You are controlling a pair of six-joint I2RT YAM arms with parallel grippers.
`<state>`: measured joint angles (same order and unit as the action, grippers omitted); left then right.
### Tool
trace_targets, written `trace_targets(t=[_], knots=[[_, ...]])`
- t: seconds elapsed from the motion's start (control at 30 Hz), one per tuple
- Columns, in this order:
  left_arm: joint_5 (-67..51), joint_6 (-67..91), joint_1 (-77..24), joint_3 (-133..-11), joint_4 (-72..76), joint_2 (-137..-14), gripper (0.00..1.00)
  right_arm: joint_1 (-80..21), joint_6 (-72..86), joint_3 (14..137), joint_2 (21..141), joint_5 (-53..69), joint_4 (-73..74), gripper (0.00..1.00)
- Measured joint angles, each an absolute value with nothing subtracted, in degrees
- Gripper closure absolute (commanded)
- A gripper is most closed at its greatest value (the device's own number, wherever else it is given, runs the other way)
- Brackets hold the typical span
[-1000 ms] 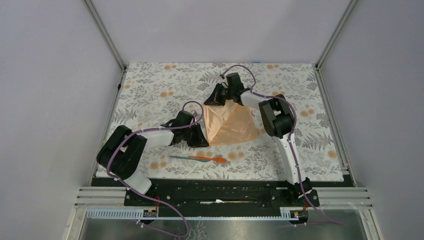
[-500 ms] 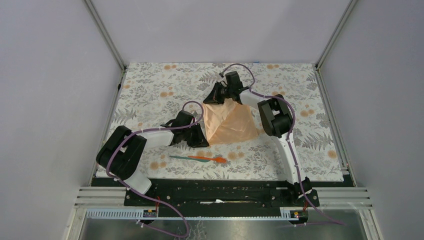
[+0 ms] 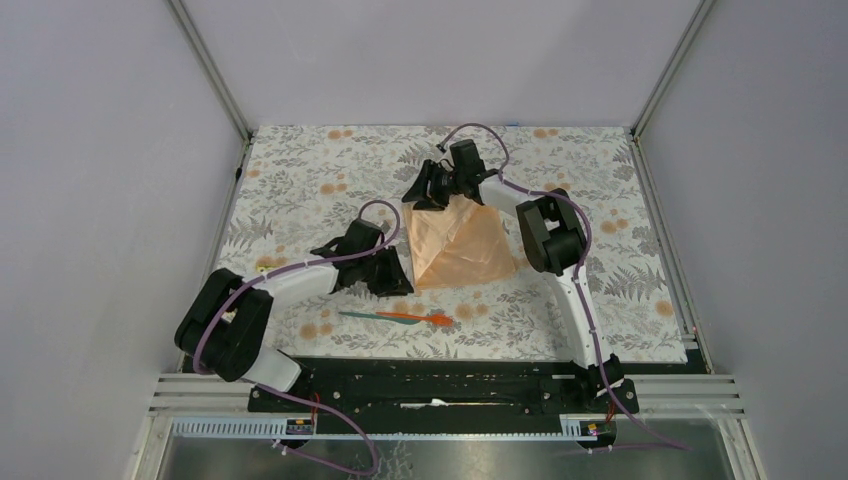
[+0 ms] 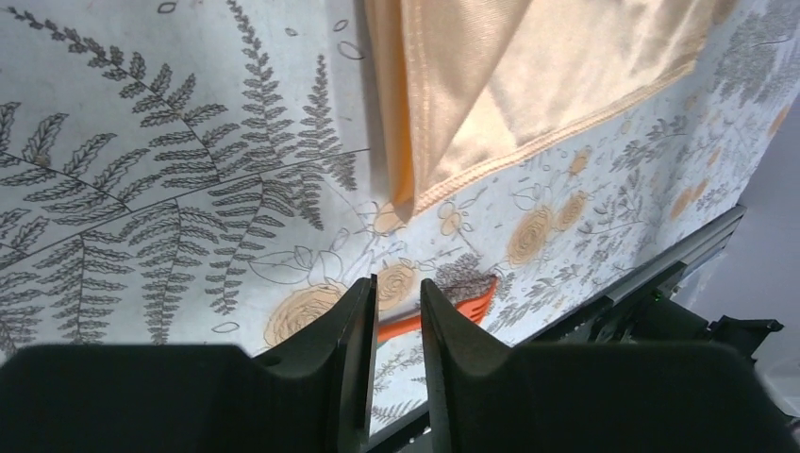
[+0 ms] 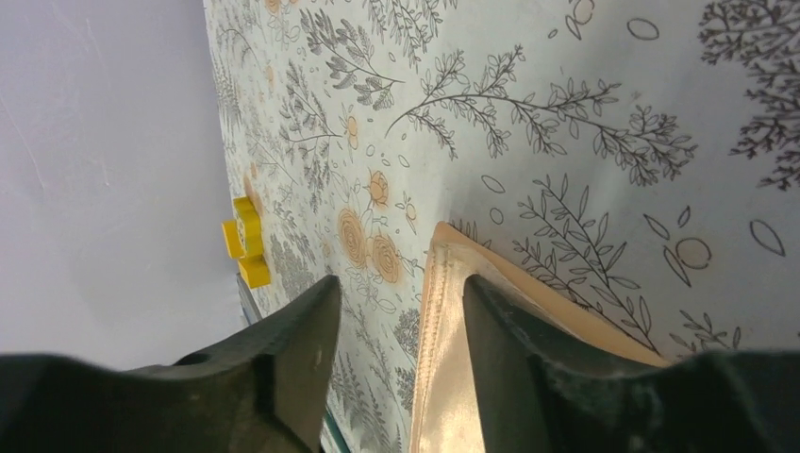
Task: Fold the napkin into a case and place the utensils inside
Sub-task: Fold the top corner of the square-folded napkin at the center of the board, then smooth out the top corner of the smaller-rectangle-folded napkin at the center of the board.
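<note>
At the near edge of the grey floral-print tablecloth [image 3: 300, 190], two slender plastic utensils [image 3: 395, 317], one teal-green and one orange-red, lie end to end, on the cloth. Just beyond them the left gripper [image 4: 396, 321] sits low over the tablecloth. Its jaws are a narrow slit apart with nothing between them. The near-left corner of the peach-orange cloth napkin [image 3: 460, 245] is just ahead of its fingertips and apart from them.

The napkin lies partly folded in the middle of the tablecloth. It is layered, with a diagonal crease, and is roughly square. Over its far-left corner the right gripper [image 5: 396, 293] hangs with jaws spread, and the hemmed tip lies flat between the fingers, unpinched. Farther off, by the wall, sits a small yellow block [image 5: 245, 241].

Folding appears to be the step in hand: the case is not yet formed and the utensils wait. The next move likely calls for pinching a thin hem that lies flat, without catching the tablecloth beneath, then carrying it across squarely. No brand, label or writing can be read.
</note>
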<state>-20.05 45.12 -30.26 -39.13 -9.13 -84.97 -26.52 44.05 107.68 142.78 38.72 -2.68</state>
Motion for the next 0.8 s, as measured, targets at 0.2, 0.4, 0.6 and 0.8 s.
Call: trace_targets(t=[0.2,0.4,0.6,0.8], knots=[[-21.50,44.95,-30.26,-42.15,-10.92,-82.78,0.59,-26.50,39.29,107.04,139.17,38.83,4.34,0.20],[-24.84,45.47,-29.80,-48.49,-8.69,-86.48,0.70,-25.06,34.24,101.58,129.25,41.58,7.07,0.16],[-26.17,45.54,-28.18,-51.44,-5.21,-94.04,0.77,-19.92,31.20,94.00,124.77,47.20,5.82,0.13],[-26.89,45.98,-26.17,-51.35,-2.55,-99.35,0.78,-16.82,30.59,88.18,125.67,51.16,4.60,0.13]])
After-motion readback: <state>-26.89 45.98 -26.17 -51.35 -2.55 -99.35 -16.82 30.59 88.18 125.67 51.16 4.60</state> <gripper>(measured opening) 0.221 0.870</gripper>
